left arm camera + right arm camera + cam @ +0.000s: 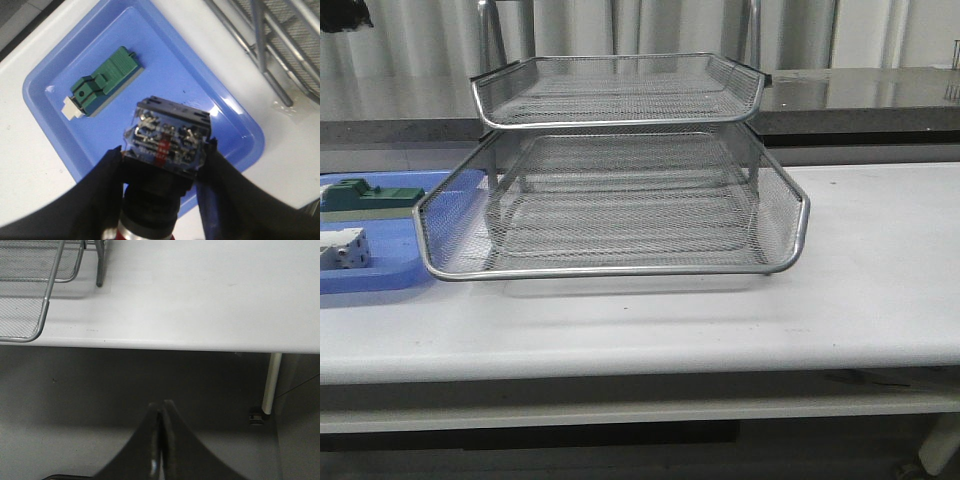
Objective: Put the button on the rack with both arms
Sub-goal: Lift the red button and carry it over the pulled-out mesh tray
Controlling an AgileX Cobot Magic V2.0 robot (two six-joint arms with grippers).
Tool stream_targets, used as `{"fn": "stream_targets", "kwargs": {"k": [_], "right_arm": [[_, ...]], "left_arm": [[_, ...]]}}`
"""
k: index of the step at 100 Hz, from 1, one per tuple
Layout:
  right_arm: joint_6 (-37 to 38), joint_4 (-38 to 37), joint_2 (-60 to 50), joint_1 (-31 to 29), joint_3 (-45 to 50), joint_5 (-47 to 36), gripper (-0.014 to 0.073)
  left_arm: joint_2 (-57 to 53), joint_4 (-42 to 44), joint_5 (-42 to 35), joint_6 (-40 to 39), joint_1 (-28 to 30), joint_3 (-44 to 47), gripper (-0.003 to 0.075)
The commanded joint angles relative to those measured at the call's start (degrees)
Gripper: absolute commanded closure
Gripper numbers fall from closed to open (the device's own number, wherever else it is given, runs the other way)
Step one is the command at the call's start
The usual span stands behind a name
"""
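Front view: the rack (620,170) stands in the middle of the frame on the white worktop (880,270), its lower tier pulled forward under the upper one. At the left edge lies a blue tray (380,275) holding a green block (365,197) and, nearer the camera, a white boxy part (345,248). Of the arms, only the dark tip of the left gripper with the button shows, in the top left corner.

Left wrist view: the left gripper (162,155) fills the bottom of the frame, its two dark fingers (102,180) closed against the sides of the button (165,140). The button's clear terminal block with metal contacts faces the camera; its black body and a glimpse of red head run down toward the bottom edge. It hangs above the blue tray (55,90), on which the green block (102,82) lies in the upper left. Part of the rack (280,45) shows in the upper right corner.

Right wrist view: the right gripper (161,430) sits at bottom centre, fingers pressed together with nothing between them, off the front edge of the worktop (200,295) and above the floor. A corner of the rack (35,290) shows in the upper left.
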Motion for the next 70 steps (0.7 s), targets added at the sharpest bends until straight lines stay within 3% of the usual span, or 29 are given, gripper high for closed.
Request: {"fn": "stream_targets", "kwargs": {"k": [1,35,53,70], "right_arm": [[-0.1,-0.6,0.1,-0.2,-1.9,-3.1,0.0662],[-0.1,-0.6,0.1,-0.2,-1.9,-3.1,0.0662],[-0.1,-0.6,0.1,-0.2,-1.9,-3.1,0.0662],[-0.1,-0.6,0.1,-0.2,-1.9,-3.1,0.0662]], "left_arm": [[-6.2,-2.7,0.7,-0.8,-2.0,1.4,0.0680],[-8.6,-5.3,0.7,-0.8,-15.4,6.2,0.0683],[-7.3,-5.3,0.3,-0.8,-22.7,6.9,0.0741],[-3.9,-5.3,-1.6,-0.8,-27.4,7.0,0.0741]]}}
